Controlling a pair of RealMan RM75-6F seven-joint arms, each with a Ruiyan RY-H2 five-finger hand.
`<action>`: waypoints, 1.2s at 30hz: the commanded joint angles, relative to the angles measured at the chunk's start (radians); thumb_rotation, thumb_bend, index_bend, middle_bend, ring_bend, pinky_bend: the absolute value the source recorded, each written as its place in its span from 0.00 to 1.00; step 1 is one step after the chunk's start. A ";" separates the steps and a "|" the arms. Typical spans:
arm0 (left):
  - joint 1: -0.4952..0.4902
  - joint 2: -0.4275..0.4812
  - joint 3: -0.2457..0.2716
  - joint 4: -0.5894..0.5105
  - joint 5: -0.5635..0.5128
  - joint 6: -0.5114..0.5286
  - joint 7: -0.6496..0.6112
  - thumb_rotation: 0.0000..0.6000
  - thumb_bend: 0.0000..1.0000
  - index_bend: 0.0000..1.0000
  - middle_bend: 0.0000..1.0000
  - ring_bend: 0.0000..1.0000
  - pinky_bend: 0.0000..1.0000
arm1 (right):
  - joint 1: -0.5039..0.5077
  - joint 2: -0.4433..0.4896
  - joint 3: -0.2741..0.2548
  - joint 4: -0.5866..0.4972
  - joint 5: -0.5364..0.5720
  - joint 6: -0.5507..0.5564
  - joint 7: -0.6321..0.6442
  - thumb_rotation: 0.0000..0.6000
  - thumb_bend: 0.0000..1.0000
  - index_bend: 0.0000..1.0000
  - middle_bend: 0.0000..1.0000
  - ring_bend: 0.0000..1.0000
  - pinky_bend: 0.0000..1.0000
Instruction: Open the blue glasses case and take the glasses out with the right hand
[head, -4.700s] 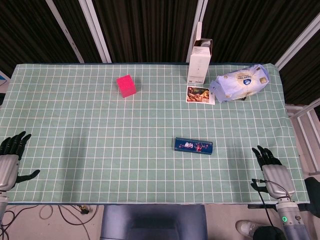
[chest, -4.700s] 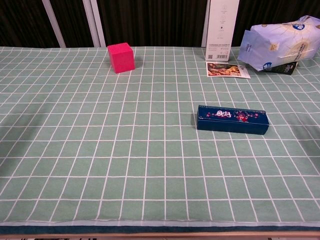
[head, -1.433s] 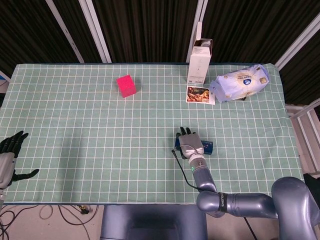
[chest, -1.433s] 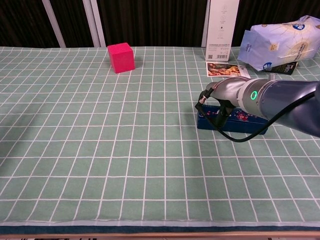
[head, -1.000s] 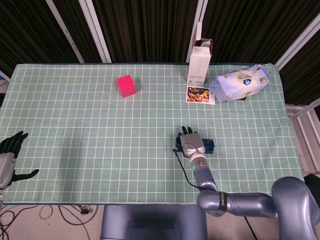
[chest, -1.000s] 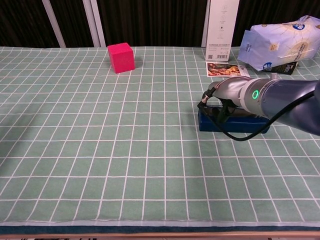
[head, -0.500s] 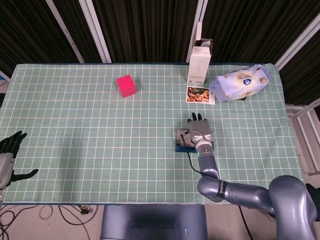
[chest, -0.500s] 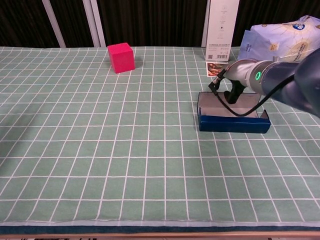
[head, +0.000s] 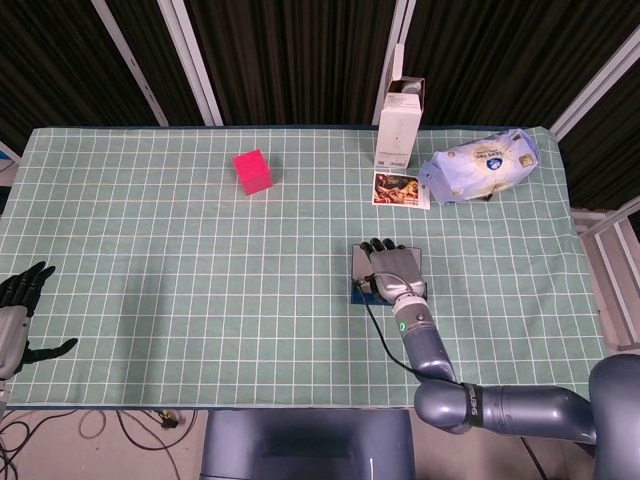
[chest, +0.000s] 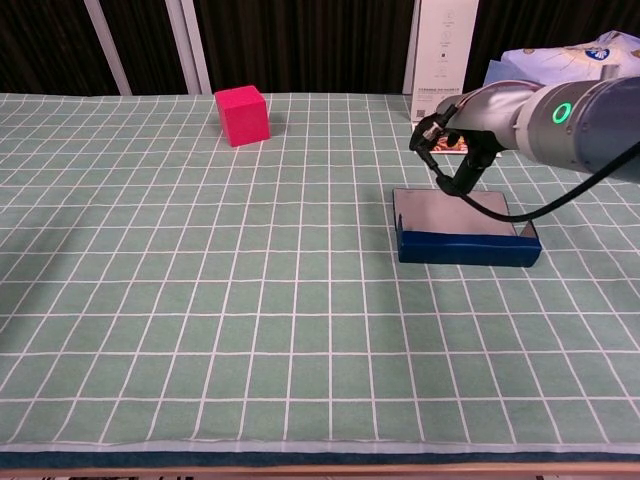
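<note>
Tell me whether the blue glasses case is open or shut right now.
Open. In the chest view the glasses case has its lid swung back flat, showing the pale lining, with the right hand above it. I cannot tell whether glasses are inside.

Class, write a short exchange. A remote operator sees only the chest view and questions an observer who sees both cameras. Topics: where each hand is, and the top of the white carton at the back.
Operator: My view shows no left hand. Where is it?
Observer: The left hand is at the table's near left edge, fingers apart, holding nothing.
Operator: I see the right arm only. Where is its hand?
Observer: The right hand is over the open blue glasses case, back upward.
Operator: And the carton's top?
Observer: The white carton has its top flap standing open.
</note>
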 joint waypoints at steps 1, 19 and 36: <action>0.001 0.000 0.000 0.001 0.003 0.003 0.000 1.00 0.00 0.00 0.00 0.00 0.00 | -0.028 0.043 -0.024 -0.069 -0.044 0.029 0.022 1.00 0.57 0.16 0.41 0.44 0.42; 0.001 0.001 0.000 0.005 0.003 0.001 -0.011 1.00 0.00 0.00 0.00 0.00 0.00 | -0.013 0.025 -0.091 -0.056 0.181 -0.017 -0.011 1.00 0.57 0.18 0.95 1.00 0.93; 0.000 0.000 0.000 0.003 0.000 -0.005 -0.015 1.00 0.00 0.00 0.00 0.00 0.00 | -0.004 0.013 -0.121 -0.163 0.133 -0.029 0.016 1.00 0.57 0.31 0.95 1.00 0.93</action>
